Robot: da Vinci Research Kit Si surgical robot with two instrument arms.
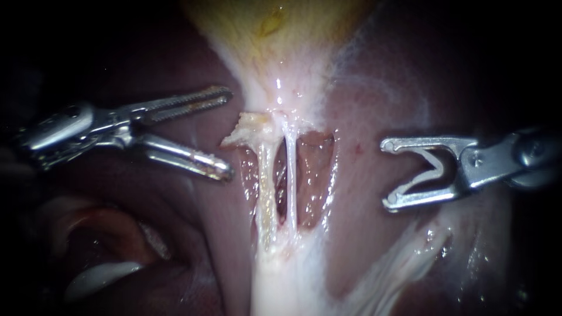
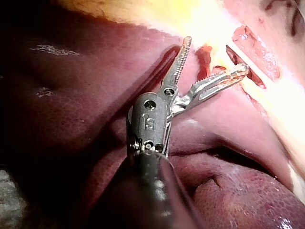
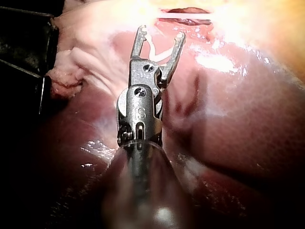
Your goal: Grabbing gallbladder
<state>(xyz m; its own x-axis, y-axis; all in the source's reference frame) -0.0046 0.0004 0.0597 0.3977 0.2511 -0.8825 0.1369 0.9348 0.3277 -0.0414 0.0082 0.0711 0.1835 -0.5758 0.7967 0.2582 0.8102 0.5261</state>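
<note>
Two instruments flank the dissected field in the endoscope view, and neither touches the gallbladder (image 1: 281,35). The gallbladder is the pale yellow body at the upper edge of that view. It lies on the liver (image 1: 380,88) and narrows downward into a whitish neck, so its long axis runs from that upper edge toward the two tubes (image 1: 291,181) below.

The left instrument (image 1: 226,133) has its serrated jaws spread wide with nothing between them. Its upper jaw points at the left edge of the neck and stops just short of it. From these jaws the gallbladder lies ahead and upward. In the left wrist view the left instrument (image 2: 216,54) faces the yellow wall of the gallbladder (image 2: 190,14), which sits just beyond the tips.

The right instrument (image 1: 387,174) also shows a clear gap between its jaws and grips no tissue. It hangs level with the tubes, well apart from the neck, as the right wrist view (image 3: 161,31) agrees.

I judge that the left instrument is the nearer one. The grab calls for a short advance up and across the neck's axis.
</note>
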